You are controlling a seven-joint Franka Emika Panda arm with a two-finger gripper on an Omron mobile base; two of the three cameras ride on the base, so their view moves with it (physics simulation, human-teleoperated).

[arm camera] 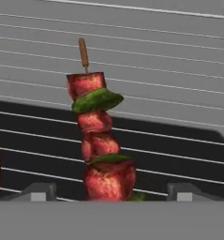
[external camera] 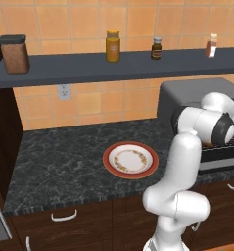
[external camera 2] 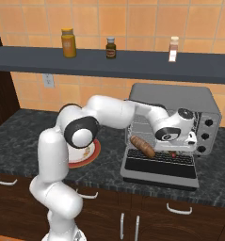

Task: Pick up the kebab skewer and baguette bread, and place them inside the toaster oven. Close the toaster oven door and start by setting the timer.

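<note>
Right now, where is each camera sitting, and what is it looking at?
Left base view: behind the arm's left, looking over the counter at the plate; the white arm rises lower right.
Right base view: behind the arm's right, facing the toaster oven with the baguette bread inside; arm from lower left.
Hand view: on the hand, looking into the oven at the kebab skewer between open finger tips.
Both base views share the plate, shelf jars and toaster oven.

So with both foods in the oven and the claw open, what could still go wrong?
The kebab skewer sits between the claw fingertips, so pulling back could drag it off the wire rack. The baguette bread lies near the front edge and might block the toaster oven door, which hangs open beneath the arm.
</note>
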